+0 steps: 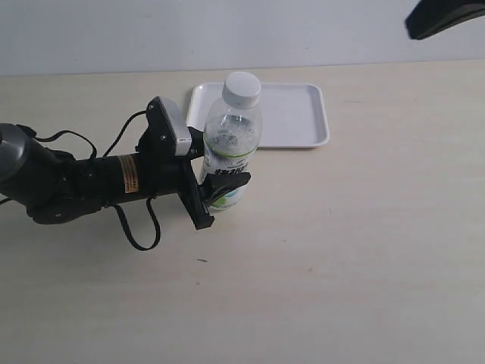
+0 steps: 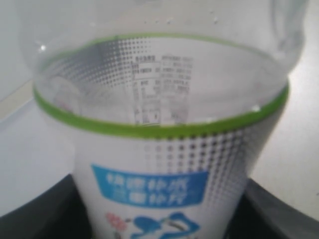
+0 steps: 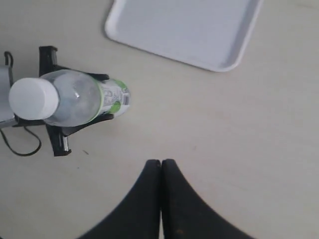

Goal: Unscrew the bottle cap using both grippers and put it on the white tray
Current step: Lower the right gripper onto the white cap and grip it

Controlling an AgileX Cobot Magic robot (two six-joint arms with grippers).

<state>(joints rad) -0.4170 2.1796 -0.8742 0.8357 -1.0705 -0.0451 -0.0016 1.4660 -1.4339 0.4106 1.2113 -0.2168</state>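
Note:
The clear bottle (image 1: 231,144) stands upright on the table, its white cap (image 1: 242,88) screwed on top. My left gripper (image 1: 218,184) is shut on the bottle's lower, labelled part; its black arm with the orange label lies to the left. In the left wrist view the bottle's label (image 2: 159,184) fills the frame between the two dark jaws. My right gripper (image 3: 160,163) is shut on nothing and hovers high above the table, looking down on the cap (image 3: 32,98) and bottle (image 3: 79,97). The white tray (image 1: 292,114) lies just behind the bottle.
The tray (image 3: 184,30) holds nothing. Black cables (image 1: 136,227) loop on the table beside the left arm. A dark part of the right arm (image 1: 443,17) shows at the exterior view's top right corner. Bare beige tabletop (image 1: 356,250) stretches to the right and front.

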